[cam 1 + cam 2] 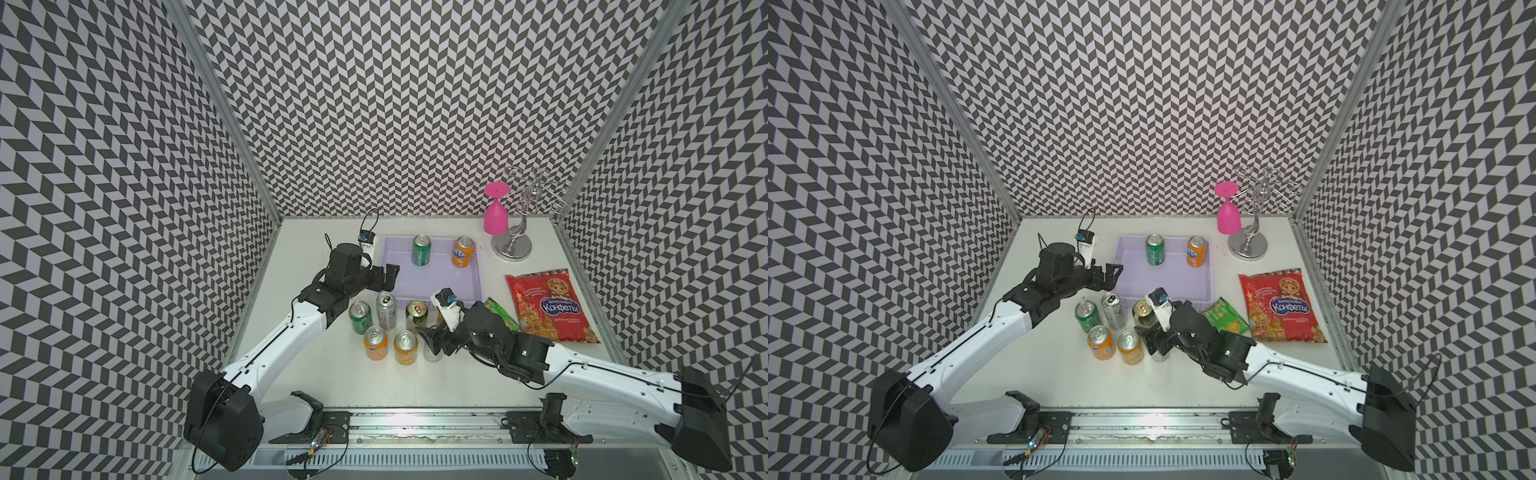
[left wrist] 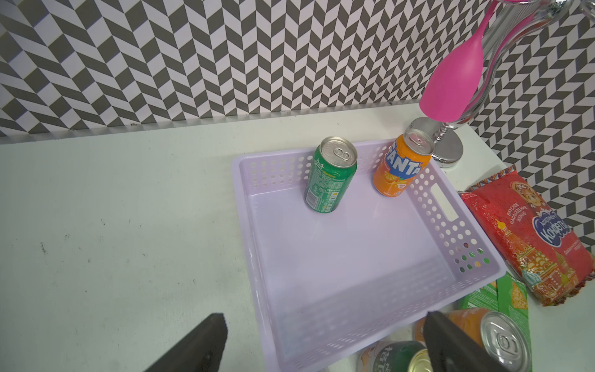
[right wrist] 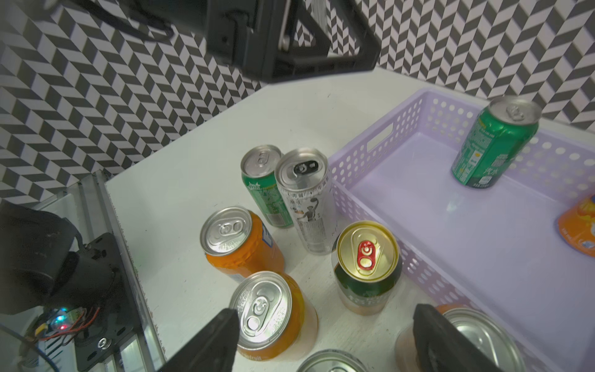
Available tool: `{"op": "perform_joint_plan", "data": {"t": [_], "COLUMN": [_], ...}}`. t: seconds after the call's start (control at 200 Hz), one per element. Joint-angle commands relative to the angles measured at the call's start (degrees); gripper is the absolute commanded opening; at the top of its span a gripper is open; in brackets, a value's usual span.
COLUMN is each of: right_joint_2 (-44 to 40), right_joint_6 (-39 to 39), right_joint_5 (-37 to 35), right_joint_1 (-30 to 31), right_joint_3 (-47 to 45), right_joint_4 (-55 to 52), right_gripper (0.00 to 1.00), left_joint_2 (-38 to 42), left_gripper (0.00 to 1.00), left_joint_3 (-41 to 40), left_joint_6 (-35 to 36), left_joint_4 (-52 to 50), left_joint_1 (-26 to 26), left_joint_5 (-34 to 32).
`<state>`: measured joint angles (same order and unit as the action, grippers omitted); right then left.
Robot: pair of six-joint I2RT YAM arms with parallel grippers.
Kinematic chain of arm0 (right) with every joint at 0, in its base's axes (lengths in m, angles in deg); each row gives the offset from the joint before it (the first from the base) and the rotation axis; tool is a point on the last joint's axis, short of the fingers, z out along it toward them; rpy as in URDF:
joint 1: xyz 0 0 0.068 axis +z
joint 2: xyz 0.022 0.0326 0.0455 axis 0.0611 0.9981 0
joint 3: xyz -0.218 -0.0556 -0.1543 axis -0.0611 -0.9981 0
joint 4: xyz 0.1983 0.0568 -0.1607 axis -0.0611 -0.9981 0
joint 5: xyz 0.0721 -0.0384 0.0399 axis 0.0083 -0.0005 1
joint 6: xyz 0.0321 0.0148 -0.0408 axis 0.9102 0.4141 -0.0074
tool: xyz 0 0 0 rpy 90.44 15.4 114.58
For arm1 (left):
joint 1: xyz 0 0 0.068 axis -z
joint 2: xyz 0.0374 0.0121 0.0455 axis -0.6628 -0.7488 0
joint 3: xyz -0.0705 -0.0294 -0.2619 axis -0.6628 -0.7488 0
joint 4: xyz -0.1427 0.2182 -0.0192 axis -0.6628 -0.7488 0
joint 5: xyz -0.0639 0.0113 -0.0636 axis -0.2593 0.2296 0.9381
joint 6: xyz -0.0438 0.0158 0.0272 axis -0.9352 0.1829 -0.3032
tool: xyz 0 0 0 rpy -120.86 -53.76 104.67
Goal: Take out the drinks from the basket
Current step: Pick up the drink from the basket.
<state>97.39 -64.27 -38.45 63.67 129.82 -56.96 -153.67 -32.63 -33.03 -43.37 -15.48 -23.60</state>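
You have two drinks standing upright in the basket point(image 1: 432, 286), both against its far wall: a green can point(image 1: 421, 249) toward the left and a Fanta can point(image 1: 462, 251) in the far right corner. The basket sits toward the far side of the surface point(image 1: 332, 386).

Seven more cans stand on the surface just near of the basket. In the far row, from the left, are a second green can point(image 1: 360, 317), a silver-grey can point(image 1: 386, 311) and a gold-topped can point(image 1: 417, 313). In the nearer row are a left orange can point(image 1: 375, 343) and a right orange can point(image 1: 405, 348). The right wrist view shows a third orange can point(image 3: 483, 335) just beside the basket's near wall.

Your right jaws are spread apart around a silvery can point(image 1: 432, 355), just right of the right orange can. In the right wrist view its top shows between them with a gap on each side, so nothing is clamped.

Your left jaws stand wide apart and hold nothing, hovering at the basket's left rim.

Right of the basket, a pink goblet point(image 1: 495, 216) hangs upside down on a chrome rack point(image 1: 513, 245) at the far right. A red candy bag point(image 1: 548, 307) lies flat nearer, and a green snack bag point(image 1: 500, 311) lies between it and the basket's near right corner, partly under your right arm.
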Motion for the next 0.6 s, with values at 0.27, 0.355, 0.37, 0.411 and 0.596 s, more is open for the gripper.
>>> {"op": "perform_joint_plan", "data": {"t": [0.27, 0.355, 0.37, 0.411, 0.596], "right_joint_2": [-4.3, -4.8, -4.8, -5.1, -5.6], "right_joint_6": [-1.9, -2.1, -2.1, -1.9, -0.7], "right_joint_5": [1.0, 1.8, 2.0, 2.5, 5.7], "right_joint_1": [-11.9, -16.9, -17.8, -20.2, -30.1], "right_joint_3": [6.2, 6.5, 6.5, 6.5, 5.3], "right_joint_4": [-4.8, -5.8, -5.9, -6.3, -6.3], "right_gripper": [1.0, 1.0, 1.0, 1.0, 1.0], "left_joint_2": [-2.3, -4.3, -4.8, -5.8, -13.1], "left_gripper": [0.99, 0.99, 0.99, 0.99, 0.99], "left_joint_3": [4.3, 5.9, 6.2, 7.0, 12.0], "left_joint_6": [1.0, 1.4, 1.5, 1.7, 2.8], "left_joint_4": [2.8, 2.8, 2.9, 3.0, 3.3], "left_joint_1": [-0.2, -0.1, 0.0, 0.1, 1.2], "left_joint_5": [0.9, 1.0, 1.1, 1.2, 1.2]}}
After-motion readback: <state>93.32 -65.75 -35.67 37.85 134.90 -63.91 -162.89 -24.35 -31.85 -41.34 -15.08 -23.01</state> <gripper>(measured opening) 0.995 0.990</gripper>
